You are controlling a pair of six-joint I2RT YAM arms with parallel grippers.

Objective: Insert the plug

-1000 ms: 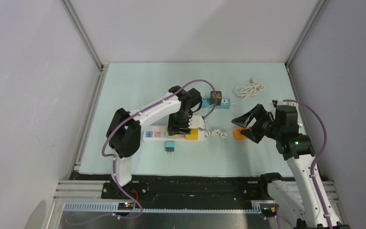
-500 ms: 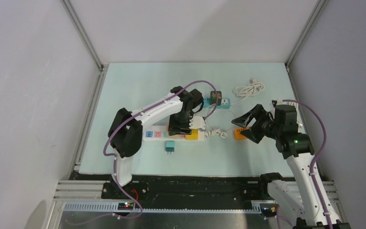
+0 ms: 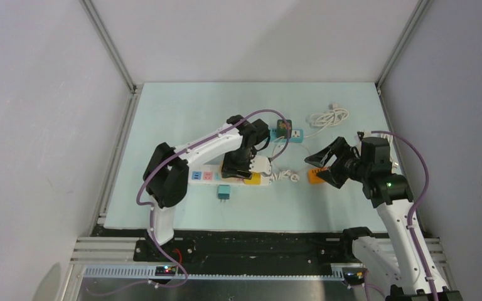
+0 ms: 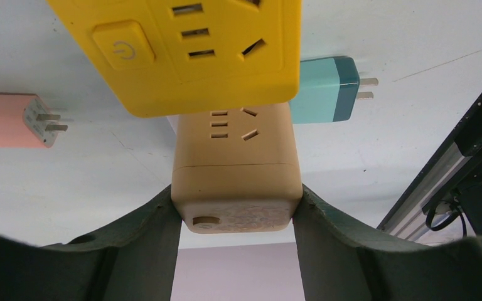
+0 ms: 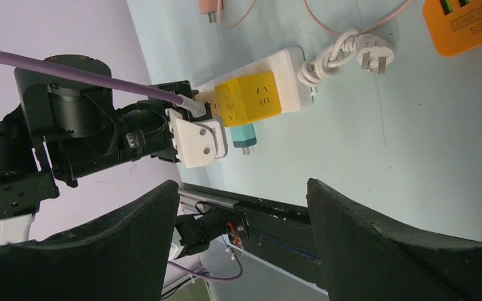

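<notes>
My left gripper (image 4: 236, 204) is shut on a tan cube plug (image 4: 235, 169), its fingers (image 4: 157, 232) pressed to both sides. The cube stands right beside a yellow cube adapter (image 4: 188, 50) that sits on the white power strip (image 3: 204, 177). In the top view the left gripper (image 3: 238, 165) is low over that strip. In the right wrist view the tan plug (image 5: 204, 98) shows only as a sliver next to the yellow adapter (image 5: 251, 97) on the power strip (image 5: 285, 72). My right gripper (image 3: 324, 163) hangs open and empty to the right; its own view shows the right gripper (image 5: 243, 188) wide apart.
A teal plug (image 3: 224, 192) lies in front of the strip, a pink plug (image 4: 9, 119) on the mat. An orange adapter (image 3: 315, 176) sits under the right gripper. The strip's coiled cord (image 3: 285, 175) lies at its right end, and a teal socket block (image 3: 292, 134) and a white cable (image 3: 327, 116) lie behind.
The left wrist has shifted slightly to the right over the strip, still holding the tan plug. The right arm has barely moved.
</notes>
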